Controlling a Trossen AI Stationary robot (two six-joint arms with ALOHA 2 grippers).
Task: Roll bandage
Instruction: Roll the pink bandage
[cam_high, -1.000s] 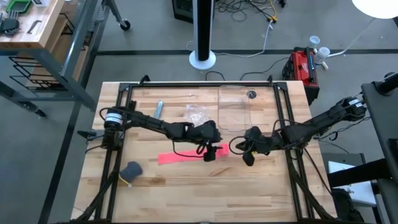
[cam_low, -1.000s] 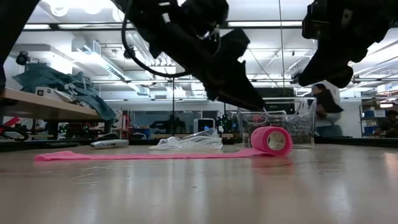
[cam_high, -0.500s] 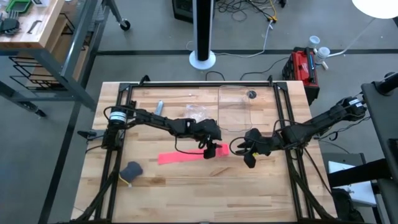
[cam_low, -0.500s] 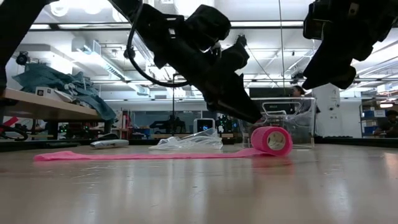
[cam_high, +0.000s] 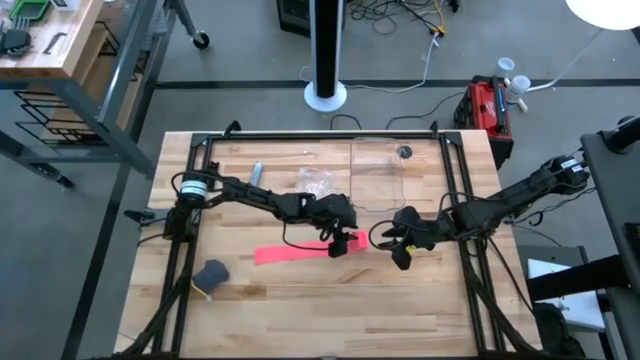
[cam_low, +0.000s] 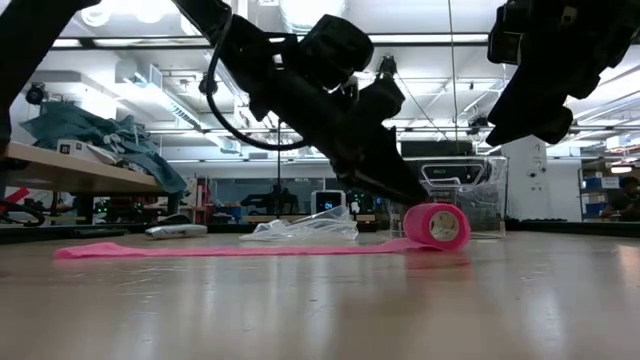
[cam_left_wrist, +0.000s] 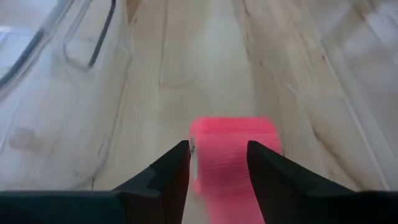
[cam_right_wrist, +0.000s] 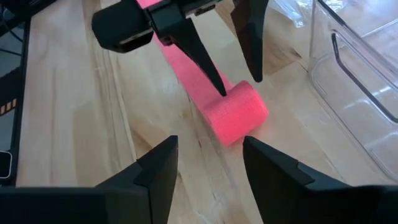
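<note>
The bandage is a bright pink strip (cam_high: 290, 253) lying flat on the wooden table, with its right end wound into a small roll (cam_right_wrist: 236, 112) that rests on its side (cam_low: 437, 225). My left gripper (cam_left_wrist: 217, 149) is open. It slants down from the left, with its fingertips (cam_right_wrist: 221, 90) low over the strip right behind the roll, one near each end of the roll. My right gripper (cam_right_wrist: 208, 146) is open and hangs above the table to the right of the roll (cam_high: 400, 255), clear of it. My left gripper slants down at the roll's strip side (cam_low: 420, 203), one fingertip near each end of the roll. I cannot tell whether the fingertips touch the roll or the strip. The roll lies on the table, with the strip flat behind it.
A clear plastic box (cam_high: 378, 175) stands at the far middle of the table, with a crinkled clear bag (cam_high: 315, 182) to its left. A dark grey-blue lump (cam_high: 211, 272) lies near the left front. Black frame rails (cam_high: 192, 230) run along both sides of the table.
My left gripper has sunk toward the roll, and its fingertips now stand just behind the roll's top. The roll and the strip have stayed where they were.
</note>
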